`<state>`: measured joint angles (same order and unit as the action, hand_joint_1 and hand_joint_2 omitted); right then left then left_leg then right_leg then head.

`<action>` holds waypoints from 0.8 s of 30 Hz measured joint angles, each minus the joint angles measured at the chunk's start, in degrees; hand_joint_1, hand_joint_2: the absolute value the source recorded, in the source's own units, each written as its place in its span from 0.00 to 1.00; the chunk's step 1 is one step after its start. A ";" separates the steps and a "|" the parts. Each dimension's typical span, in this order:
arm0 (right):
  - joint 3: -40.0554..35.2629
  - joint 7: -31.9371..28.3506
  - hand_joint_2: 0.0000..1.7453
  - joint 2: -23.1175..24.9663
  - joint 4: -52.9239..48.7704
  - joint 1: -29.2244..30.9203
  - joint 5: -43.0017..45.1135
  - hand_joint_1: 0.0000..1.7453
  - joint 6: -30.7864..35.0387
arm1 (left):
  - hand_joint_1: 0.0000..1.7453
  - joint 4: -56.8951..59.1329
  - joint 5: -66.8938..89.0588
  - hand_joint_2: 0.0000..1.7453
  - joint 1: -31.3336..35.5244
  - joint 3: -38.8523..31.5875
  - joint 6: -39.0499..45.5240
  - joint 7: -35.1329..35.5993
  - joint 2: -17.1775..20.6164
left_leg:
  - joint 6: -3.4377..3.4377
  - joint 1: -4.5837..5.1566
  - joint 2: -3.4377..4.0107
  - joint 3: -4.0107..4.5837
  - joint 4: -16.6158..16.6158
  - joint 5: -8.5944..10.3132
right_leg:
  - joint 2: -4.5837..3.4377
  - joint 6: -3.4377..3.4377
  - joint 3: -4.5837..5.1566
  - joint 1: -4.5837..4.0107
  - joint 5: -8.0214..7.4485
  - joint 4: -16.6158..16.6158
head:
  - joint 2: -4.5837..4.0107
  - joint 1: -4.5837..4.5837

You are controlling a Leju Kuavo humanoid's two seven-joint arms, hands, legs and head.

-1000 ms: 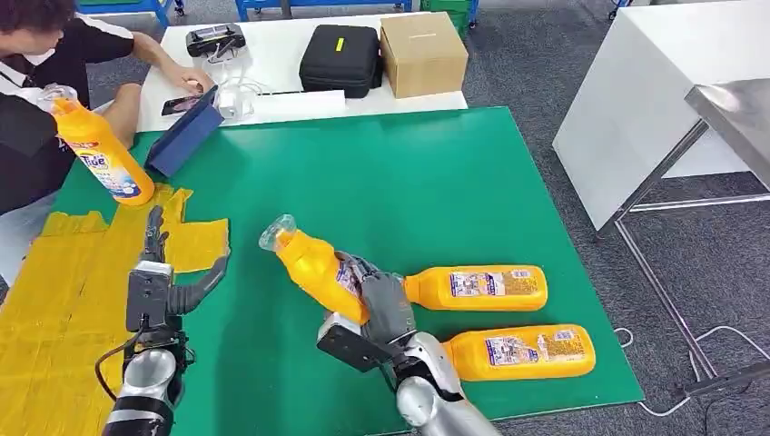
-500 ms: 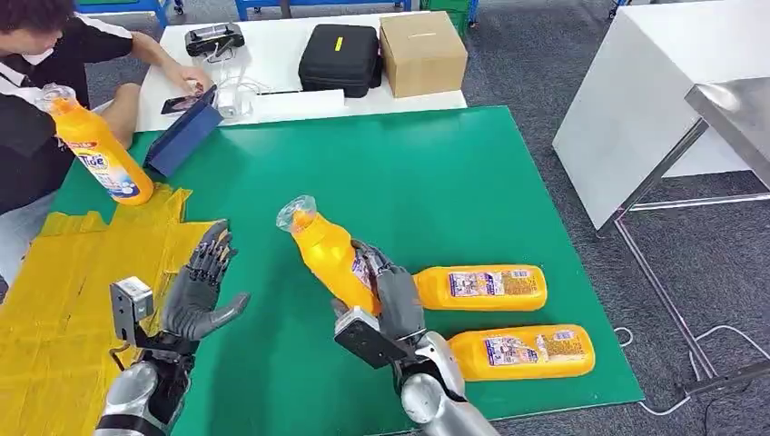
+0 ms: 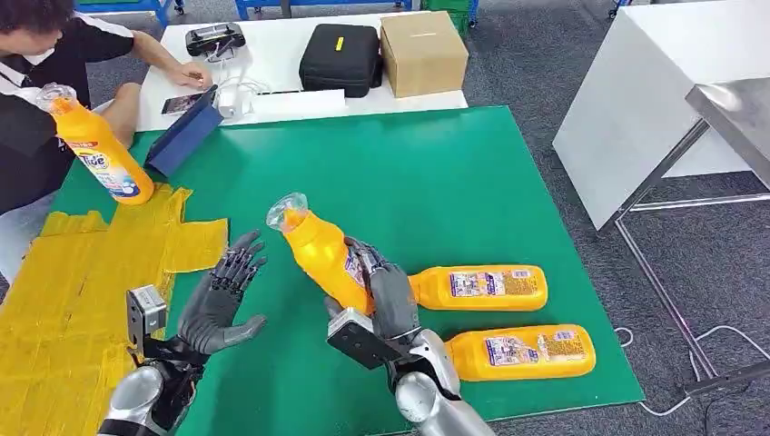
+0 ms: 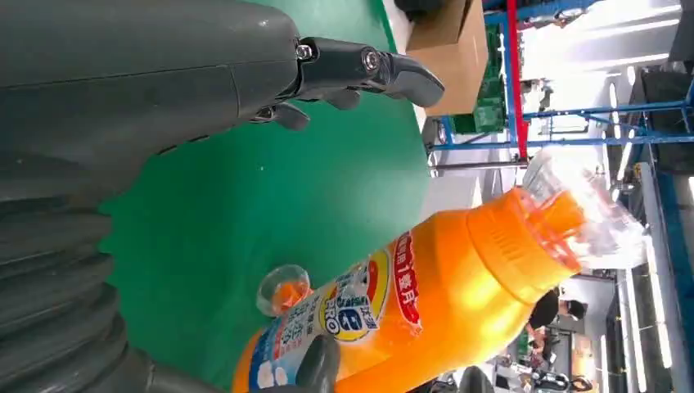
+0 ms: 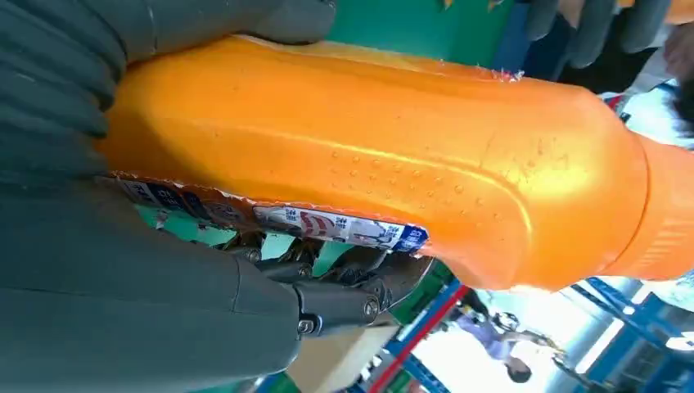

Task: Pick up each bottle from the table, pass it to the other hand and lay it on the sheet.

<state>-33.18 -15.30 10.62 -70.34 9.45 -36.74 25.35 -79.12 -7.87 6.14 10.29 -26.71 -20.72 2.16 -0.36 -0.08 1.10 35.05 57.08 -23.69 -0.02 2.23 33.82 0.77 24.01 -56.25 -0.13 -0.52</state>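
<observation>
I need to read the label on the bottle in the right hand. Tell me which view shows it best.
The left wrist view: the held bottle's label faces that camera. In the right wrist view the label appears edge-on as a strip. In the head view the right hand mostly covers it.

The green table [image 3: 409, 173] carries a yellow sheet [image 3: 73, 291] at left and two lying orange bottles [image 3: 477, 287] [image 3: 522, 352] near right.
</observation>
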 measured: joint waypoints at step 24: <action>-4.11 -1.07 1.00 1.38 1.16 0.64 -4.00 1.00 0.83 | 0.00 0.04 -0.37 1.00 0.67 1.71 1.71 0.28 0.33 | 0.00 0.00 0.00 0.03 0.00 0.00 | 0.00 -0.01 0.04 -0.02 0.00 0.00 | 0.00 0.00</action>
<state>-37.29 -16.37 12.00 -69.18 10.09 -40.74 26.18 -79.08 -8.24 6.80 12.00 -25.00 -20.44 2.49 -0.36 -0.08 1.10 35.08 57.08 -23.69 -0.02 2.22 33.86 0.76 24.02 -56.25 -0.13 -0.52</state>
